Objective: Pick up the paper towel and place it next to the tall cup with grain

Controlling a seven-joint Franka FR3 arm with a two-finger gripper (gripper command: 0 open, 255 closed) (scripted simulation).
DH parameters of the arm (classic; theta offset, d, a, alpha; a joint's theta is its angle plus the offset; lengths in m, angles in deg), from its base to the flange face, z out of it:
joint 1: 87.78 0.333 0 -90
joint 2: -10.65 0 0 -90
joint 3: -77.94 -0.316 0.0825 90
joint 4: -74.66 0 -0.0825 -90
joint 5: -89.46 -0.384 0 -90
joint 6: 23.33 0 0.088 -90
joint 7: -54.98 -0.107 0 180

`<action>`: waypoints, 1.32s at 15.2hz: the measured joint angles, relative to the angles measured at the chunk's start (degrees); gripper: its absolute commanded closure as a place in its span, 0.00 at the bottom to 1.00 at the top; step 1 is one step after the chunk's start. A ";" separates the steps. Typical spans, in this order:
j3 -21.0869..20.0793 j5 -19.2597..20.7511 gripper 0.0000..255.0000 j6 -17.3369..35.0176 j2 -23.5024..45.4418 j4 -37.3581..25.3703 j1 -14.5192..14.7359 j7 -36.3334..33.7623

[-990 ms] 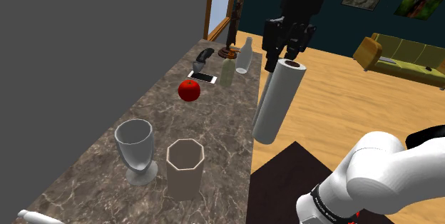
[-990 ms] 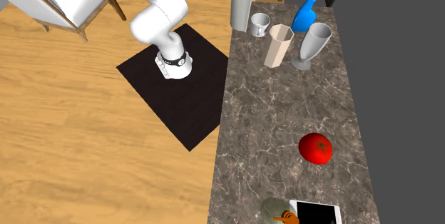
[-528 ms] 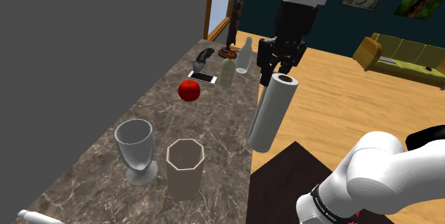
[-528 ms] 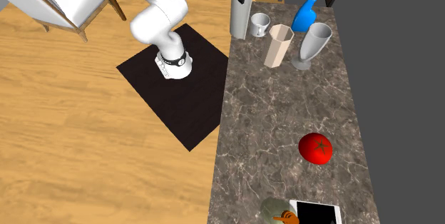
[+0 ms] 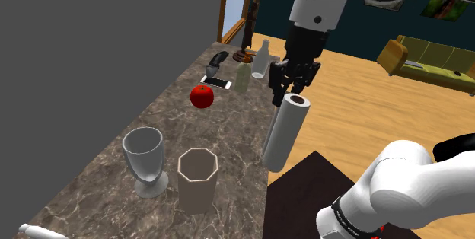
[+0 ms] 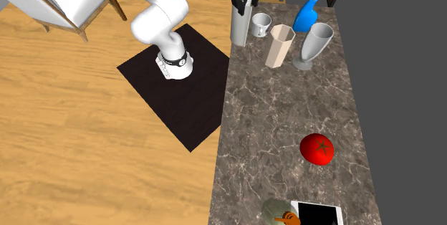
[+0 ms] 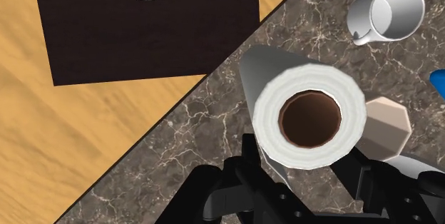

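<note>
Where the shoulder view looks along the marbled counter [image 5: 152, 135], the gripper [image 5: 293, 85] stands over the counter's outer edge. Its fingers are closed on the top rim of the paper towel [image 5: 283, 135], a grey-white roll that leans from them with its foot at that edge. Whether the foot touches the stone I cannot tell. To that view's left stand a tall faceted cup [image 5: 197, 180] and a stemmed glass [image 5: 145, 160]. Farther along are a tomato [image 5: 202, 97], a phone [image 5: 217, 83] with a black screen and a white frame, and a clear bottle [image 5: 260, 58]. A framed picture [image 5: 445, 5] hangs on the dark wall, too small to read.

From the second exterior view, the roll sits at the counter's edge under the gripper. A white mug [image 6: 261, 23] is just beside it, between it and the cup. The glass and a blue spray bottle [image 6: 309, 14] stand past the cup, and a dark mat [image 6: 179, 80] lies under the arm's base.

Through the wrist view, the roll's brown core faces the camera. The black fingers [image 7: 246, 162] flank the roll, their tips hidden behind it, with the mug and the cup close by.
</note>
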 measured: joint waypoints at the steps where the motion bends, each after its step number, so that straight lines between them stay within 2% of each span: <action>1: -0.06 -0.06 1.00 0.70 -0.19 0.90 0.02 0.13; 20: -2.33 -2.18 1.00 14.86 -1.51 16.41 0.80 1.82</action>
